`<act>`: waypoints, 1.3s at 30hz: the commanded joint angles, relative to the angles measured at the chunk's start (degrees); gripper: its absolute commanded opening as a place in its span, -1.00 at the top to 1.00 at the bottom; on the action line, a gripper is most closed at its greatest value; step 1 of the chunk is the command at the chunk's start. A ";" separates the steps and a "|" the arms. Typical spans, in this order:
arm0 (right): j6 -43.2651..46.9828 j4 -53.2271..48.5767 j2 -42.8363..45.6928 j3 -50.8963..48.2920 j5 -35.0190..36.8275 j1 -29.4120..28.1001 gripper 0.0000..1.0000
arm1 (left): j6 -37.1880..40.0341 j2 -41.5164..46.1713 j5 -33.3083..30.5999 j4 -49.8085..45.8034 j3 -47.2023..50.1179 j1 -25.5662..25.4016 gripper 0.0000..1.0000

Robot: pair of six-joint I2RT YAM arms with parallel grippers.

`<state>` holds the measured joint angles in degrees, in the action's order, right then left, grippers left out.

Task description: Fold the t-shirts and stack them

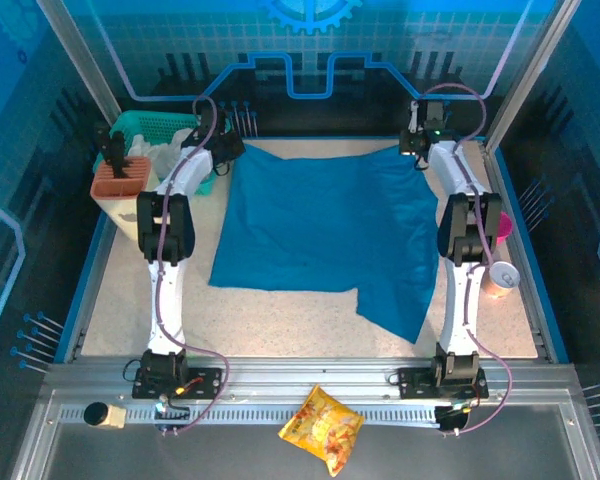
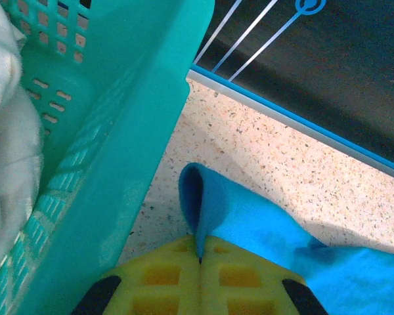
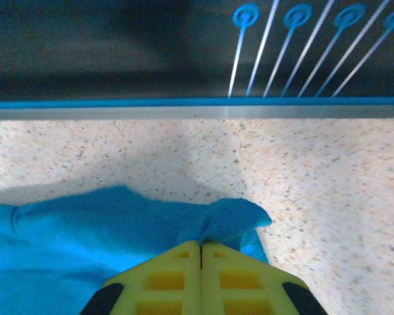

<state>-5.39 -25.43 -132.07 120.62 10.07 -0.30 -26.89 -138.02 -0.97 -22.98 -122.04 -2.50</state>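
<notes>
T-shirt lies spread on the table, one far corner pinched in the left gripper, the other in the right gripper. Cloth bunches just ahead of both jaws, its gripped edges hidden.

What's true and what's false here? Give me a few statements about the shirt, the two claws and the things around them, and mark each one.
1. The left gripper and the right gripper are each shut on the far edge of the t-shirt. True.
2. The t-shirt is folded into a small neat stack. False: it lies spread out, mostly flat, on the table.
3. A teal basket holding white cloth stands beside the left gripper. True.
4. The yellow snack bag lies on the t-shirt. False: it lies on the near rail, between the arm bases, off the shirt.
</notes>
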 commanded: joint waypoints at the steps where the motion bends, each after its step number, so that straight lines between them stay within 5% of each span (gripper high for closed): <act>1: -1.36 4.62 6.68 -4.84 -0.37 1.66 1.00 | 1.05 1.52 1.24 -1.10 1.66 0.92 1.00; 19: -7.16 13.88 22.50 -32.21 -5.44 3.38 1.00 | 2.27 8.64 1.47 3.98 13.96 0.92 1.00; 39: -8.32 16.71 32.85 -48.74 -4.65 4.85 1.00 | 6.29 15.52 -2.47 5.91 22.92 1.14 1.00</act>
<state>-12.91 -10.37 -101.89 73.49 5.37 3.55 -22.72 -125.97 -0.21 -16.62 -100.60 -2.52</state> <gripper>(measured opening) 0.057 0.052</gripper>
